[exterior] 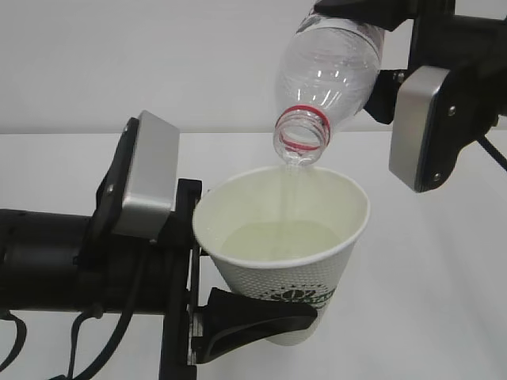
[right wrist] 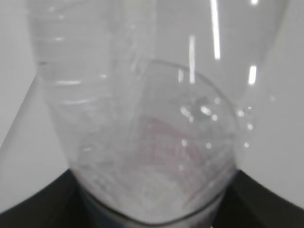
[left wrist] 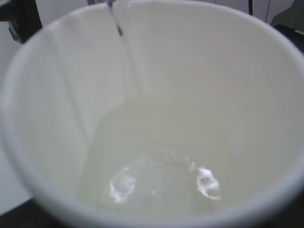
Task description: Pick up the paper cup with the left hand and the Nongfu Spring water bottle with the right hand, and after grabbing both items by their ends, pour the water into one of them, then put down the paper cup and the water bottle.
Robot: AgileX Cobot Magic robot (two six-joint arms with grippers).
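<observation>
1. the nongfu spring water bottle (exterior: 329, 75) hangs upside-down and tilted, its long axis running from the base at about 1 o'clock down to the mouth at about 7 o'clock, with the red neck ring lowest.
2. the mouth sits directly over the open paper cup (exterior: 285, 253), just above the far rim and not touching it; a thin stream of the water (exterior: 295, 190) falls from it into the cup.
3. the left tool (exterior: 261, 317) grips the cup low on its body, one black finger wrapped across the front near the base; the cup stands upright and clear of the white surface (exterior: 444, 301).
4. in the left wrist view the cup's inside (left wrist: 156, 118) fills the frame, with a shallow pool (left wrist: 156, 185) at the bottom and the stream running down the far wall.
5. the right tool, at 1 o'clock from the cup, is partly cut off by the top and right edges; it appears to hold the bottle by its base end, though the fingers themselves are hard to make out. in the right wrist view the clear ribbed bottle (right wrist: 142, 118) fills the frame.
6. the bottle looks nearly drained, so the coming move likely turns on this one line-up: the bottle's mouth must stay inside the rim while the right arm tips it back up toward 12 o'clock, or the last drops could land on the surface.
</observation>
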